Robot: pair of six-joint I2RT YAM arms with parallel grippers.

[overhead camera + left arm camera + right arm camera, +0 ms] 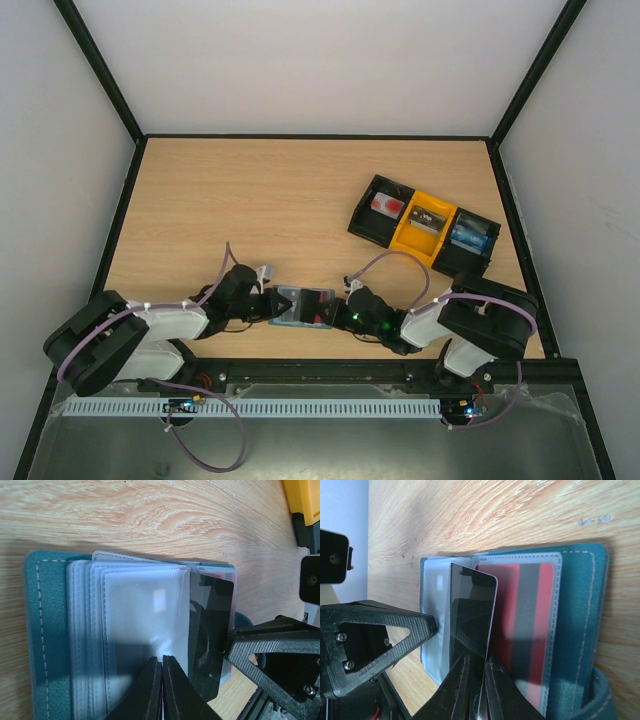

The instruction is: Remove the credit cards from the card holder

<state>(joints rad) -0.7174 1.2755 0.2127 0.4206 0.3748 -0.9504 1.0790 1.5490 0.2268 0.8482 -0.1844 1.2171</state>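
The card holder (pixel 300 300) lies open on the table between my two grippers, its teal cover (pixel 47 640) under a fan of clear sleeves (pixel 140 610). A dark card (pixel 470 615) sticks out of a sleeve on edge, and my right gripper (pixel 479 672) is slightly open around its end. A red and grey card (pixel 530 630) sits in the sleeve against the cover (pixel 580 620). My left gripper (pixel 162 662) is shut on a clear sleeve beside the dark card (pixel 212 625). Seen from above, the left gripper (pixel 268 300) and right gripper (pixel 348 305) meet at the holder's two ends.
A black-and-yellow three-compartment tray (pixel 425 225) stands at the back right with small items in it; its yellow corner (pixel 305 497) shows in the left wrist view. A black frame rail (pixel 115 230) borders the table, with white walls beyond.
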